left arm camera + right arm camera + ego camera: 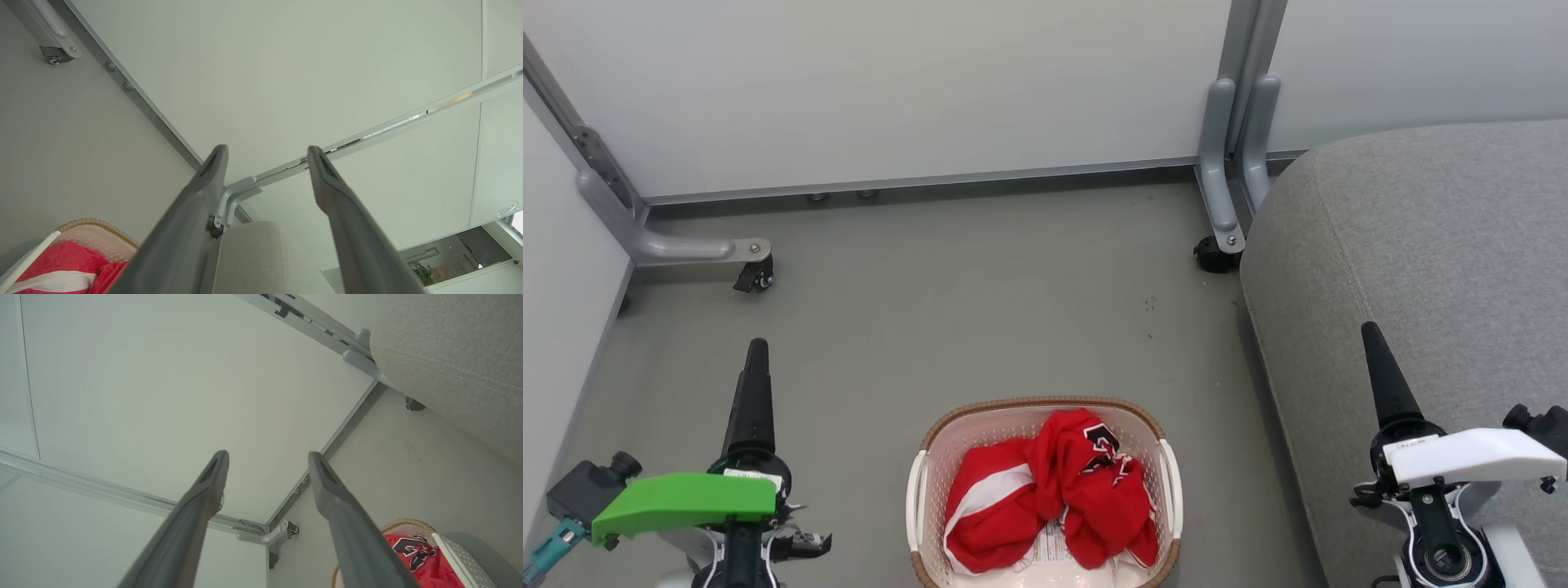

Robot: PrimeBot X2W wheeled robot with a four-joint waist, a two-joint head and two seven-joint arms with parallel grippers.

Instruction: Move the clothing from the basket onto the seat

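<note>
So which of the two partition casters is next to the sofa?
The right-hand caster, under the paired grey feet, right beside the seat's corner. The left-hand caster stands on the floor near the side panel, well away from it.

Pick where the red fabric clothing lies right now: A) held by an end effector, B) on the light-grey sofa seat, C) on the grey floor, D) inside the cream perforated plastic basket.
D: the red fabric clothing sits bunched inside the cream perforated plastic basket.
</note>
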